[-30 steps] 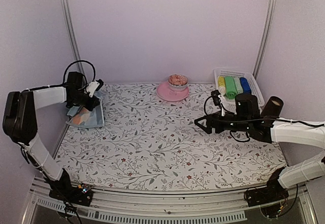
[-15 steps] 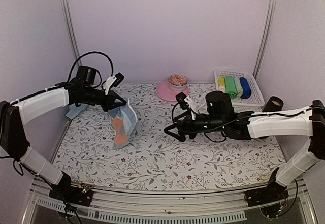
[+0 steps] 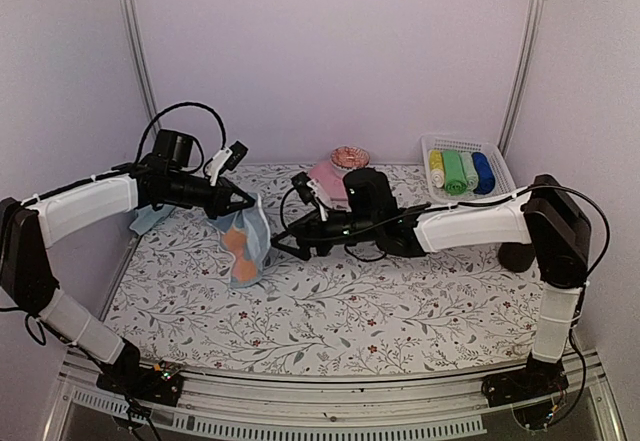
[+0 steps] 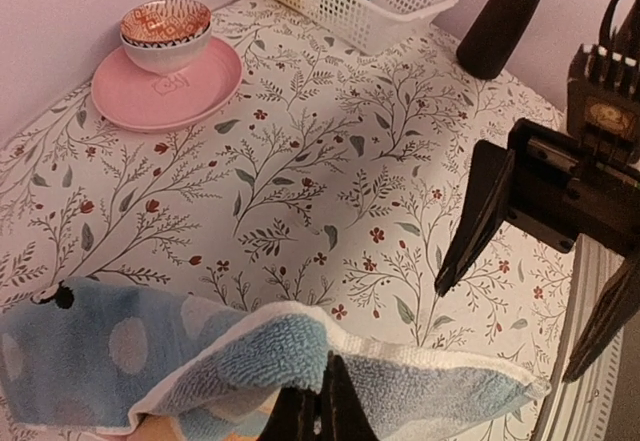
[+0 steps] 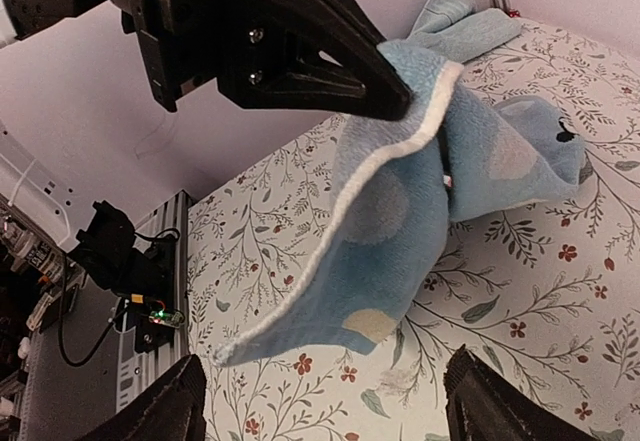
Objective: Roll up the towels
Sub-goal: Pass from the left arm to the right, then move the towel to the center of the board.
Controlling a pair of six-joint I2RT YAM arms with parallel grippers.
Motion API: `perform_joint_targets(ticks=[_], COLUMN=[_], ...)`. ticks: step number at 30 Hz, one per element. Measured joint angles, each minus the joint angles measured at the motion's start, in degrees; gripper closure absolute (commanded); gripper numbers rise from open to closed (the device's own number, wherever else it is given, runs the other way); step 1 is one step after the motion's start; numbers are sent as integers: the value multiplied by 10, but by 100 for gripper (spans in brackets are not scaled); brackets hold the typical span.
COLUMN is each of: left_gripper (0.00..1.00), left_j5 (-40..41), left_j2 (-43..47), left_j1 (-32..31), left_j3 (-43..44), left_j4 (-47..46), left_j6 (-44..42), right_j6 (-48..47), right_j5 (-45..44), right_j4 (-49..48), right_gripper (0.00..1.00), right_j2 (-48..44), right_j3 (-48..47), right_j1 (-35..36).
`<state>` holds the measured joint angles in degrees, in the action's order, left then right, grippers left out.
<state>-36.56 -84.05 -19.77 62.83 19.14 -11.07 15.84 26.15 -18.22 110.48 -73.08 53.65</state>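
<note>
A pale blue towel (image 3: 246,249) with light and orange spots hangs above the table's left half, pinched at its upper edge by my left gripper (image 3: 244,204), which is shut on it. The left wrist view shows the white-edged terry fold (image 4: 200,361) draped over the closed fingertips of the left gripper (image 4: 322,401). My right gripper (image 3: 288,242) stands open just right of the hanging cloth, touching nothing. In the right wrist view the towel (image 5: 430,211) hangs ahead of the right gripper (image 5: 330,401) and its wide-spread fingers. Another blue towel (image 3: 150,219) lies at the table's left edge.
A pink plate (image 4: 165,86) carrying a patterned bowl (image 4: 165,31) sits at the back, partly hidden by the right arm in the top view. At the back right a white basket (image 3: 497,176) holds rolled yellow, green and blue towels. A dark cylinder (image 4: 500,23) stands near it.
The left gripper lifted the towel off the left edge and carried it right, where it now hangs. The right arm swept left across the table to just beside the hanging cloth.
</note>
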Motion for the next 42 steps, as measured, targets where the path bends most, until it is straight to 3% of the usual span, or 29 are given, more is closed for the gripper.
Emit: perform_joint_targets(ticks=[6,14,24,28,29,32,36,42], left_gripper=[100,100,100,100,95,43,6,3], left_j5=[11,24,27,28,28,30,33,66], left_j2=[-5,-9,-10,-14,-15,-15,-15,0], left_j1=[0,-1,-1,-1,-1,-2,-2,-2], left_j3=[0,-3,-8,-10,-10,-10,-1,-5], left_j4=[-7,-18,-22,-24,-24,-19,21,37], left_j6=[5,9,9,7,6,-9,-48,-111], right_j6=[24,38,38,37,36,24,-3,-47], right_j5=[15,-32,-133,-165,-171,-194,-255,-381], right_j4=[-15,-5,27,35,39,64,150,291], right_gripper=[23,42,95,98,98,98,98,98], right_j2=[14,33,43,43,42,36,-7,-181], right_j3=[-16,-48,-52,-52,-52,-52,-43,34], right_j1=[23,54,59,59,59,59,59,50])
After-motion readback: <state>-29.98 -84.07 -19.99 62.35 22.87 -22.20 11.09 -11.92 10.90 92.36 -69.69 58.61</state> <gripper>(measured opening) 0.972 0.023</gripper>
